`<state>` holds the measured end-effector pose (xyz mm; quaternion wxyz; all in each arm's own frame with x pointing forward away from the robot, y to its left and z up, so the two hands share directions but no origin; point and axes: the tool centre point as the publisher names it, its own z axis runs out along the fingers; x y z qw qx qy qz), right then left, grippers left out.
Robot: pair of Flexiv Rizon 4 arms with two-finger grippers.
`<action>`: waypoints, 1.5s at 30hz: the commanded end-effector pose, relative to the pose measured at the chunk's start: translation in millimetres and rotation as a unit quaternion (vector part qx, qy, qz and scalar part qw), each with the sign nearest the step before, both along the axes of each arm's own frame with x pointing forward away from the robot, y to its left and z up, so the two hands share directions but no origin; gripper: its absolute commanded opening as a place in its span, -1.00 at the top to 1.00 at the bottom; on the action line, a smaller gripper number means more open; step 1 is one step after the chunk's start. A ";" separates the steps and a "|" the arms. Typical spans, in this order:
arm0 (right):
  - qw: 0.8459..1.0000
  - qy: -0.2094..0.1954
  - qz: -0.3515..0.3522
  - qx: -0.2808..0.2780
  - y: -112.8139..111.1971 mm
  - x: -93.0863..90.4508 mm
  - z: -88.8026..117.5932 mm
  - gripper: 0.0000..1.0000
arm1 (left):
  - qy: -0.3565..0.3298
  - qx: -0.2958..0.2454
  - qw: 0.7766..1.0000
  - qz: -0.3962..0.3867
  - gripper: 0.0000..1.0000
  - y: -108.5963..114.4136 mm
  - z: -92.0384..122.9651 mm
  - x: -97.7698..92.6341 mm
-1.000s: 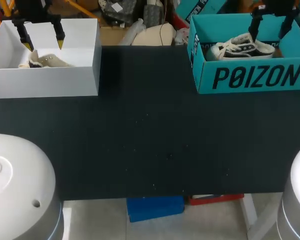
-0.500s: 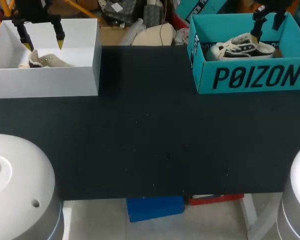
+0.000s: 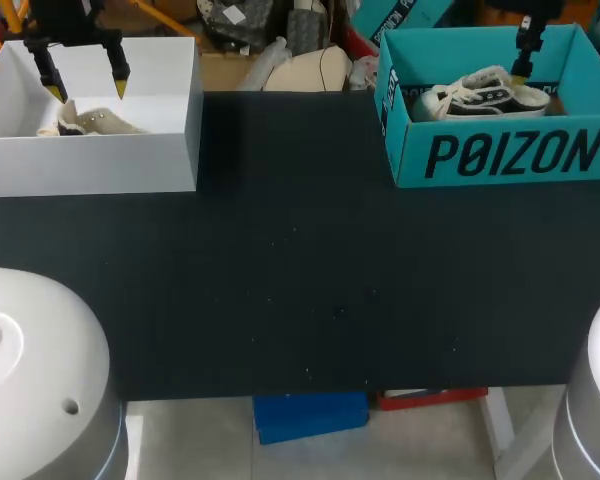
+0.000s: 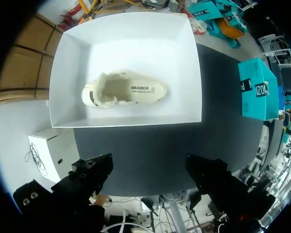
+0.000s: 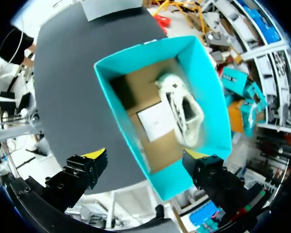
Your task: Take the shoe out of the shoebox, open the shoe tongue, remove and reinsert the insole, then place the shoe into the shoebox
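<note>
Two shoeboxes stand on the black table [image 3: 300, 250], each with one shoe inside, and two grippers hang over them, one per box.

The teal shoebox [image 3: 500, 150] sits open at the table's far right corner. Inside it lies a black-and-white sneaker [image 3: 480, 95] with white laces, along one long wall as the right wrist view shows. Beside the sneaker, on the box's brown cardboard floor, is one white sheet [image 5: 155, 121]; whether it carries print cannot be told. The teal shoebox's front wall bears one row of large black lettering [image 3: 515, 155].

The right gripper [image 5: 146, 160] hovers above the teal shoebox, over its rear part in the head view. Its two yellow-tipped fingers are spread wide with nothing between them, and it touches neither the box nor the sneaker.

The white shoebox [image 3: 90, 150] stands well apart from the teal shoebox, at the opposite far corner of the table, also open. One cream shoe [image 4: 123, 91] sits upright in it, its opening facing up toward the wrist camera, with a short line of print [image 4: 140, 88] on the insole.

The left gripper [image 3: 88, 90] hangs over the white shoebox, far from the teal shoebox. Its fingers are parted and empty, clear of the cream shoe
</note>
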<state>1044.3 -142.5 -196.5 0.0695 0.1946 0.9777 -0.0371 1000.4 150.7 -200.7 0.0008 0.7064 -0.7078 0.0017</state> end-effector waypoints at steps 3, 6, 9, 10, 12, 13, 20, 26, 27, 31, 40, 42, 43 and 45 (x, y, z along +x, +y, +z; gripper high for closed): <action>0.973 0.017 0.228 -0.007 10.5 49.1 -26.4 -0.27 | 0.001 0.001 1.000 0.000 -1.00 -0.2 0.6 -0.2; 0.965 0.022 0.260 0.011 14.0 62.3 -39.9 0.25 | 0.001 0.001 1.000 0.000 -1.00 -0.2 0.6 -0.2; 0.960 0.036 0.277 0.019 12.3 70.3 -54.6 0.31 | 0.001 0.001 1.000 0.000 -1.00 -0.2 0.6 -0.2; 0.959 0.040 0.279 0.021 10.7 72.4 -59.7 0.30 | 0.001 0.001 1.000 0.000 -1.00 -0.2 0.6 -0.2; 0.958 0.042 0.282 0.023 5.7 77.2 -70.6 0.23 | 0.001 0.001 1.000 0.000 -1.00 -0.2 0.6 -0.2; 0.958 0.044 0.283 0.024 3.6 79.8 -75.1 0.17 | 0.001 0.001 1.000 0.000 -1.00 -0.2 0.6 -0.2; 0.956 0.057 0.285 0.022 -13.0 97.6 -97.0 0.17 | 0.001 0.001 1.000 0.000 -1.00 -0.2 0.6 -0.2; 0.956 0.071 0.285 0.014 -23.4 117.0 -107.9 0.25 | 0.001 0.001 1.000 0.000 -1.00 -0.2 0.6 -0.2; 0.956 0.072 0.284 0.014 -24.1 119.0 -110.2 0.24 | 0.001 0.001 1.000 0.000 -1.00 -0.2 0.6 -0.2; 0.957 0.077 0.278 0.013 -22.7 125.3 -119.7 0.20 | 0.001 0.001 1.000 0.000 -1.00 -0.2 0.6 -0.2; 0.967 0.089 0.238 0.021 -23.2 125.9 -142.9 0.33 | 0.001 0.001 1.000 0.000 -1.00 -0.2 0.6 -0.2; 0.968 0.089 0.232 0.022 -24.6 124.5 -149.0 0.32 | 0.001 0.001 1.000 0.000 -1.00 -0.2 0.6 -0.2; 0.970 0.087 0.225 0.022 -24.7 124.2 -151.3 0.30 | 0.001 0.001 1.000 0.000 -1.00 -0.2 0.6 -0.2; 0.973 0.078 0.219 0.020 -26.6 125.6 -155.6 0.27 | 0.001 0.001 1.000 0.000 -1.00 -0.2 0.6 -0.2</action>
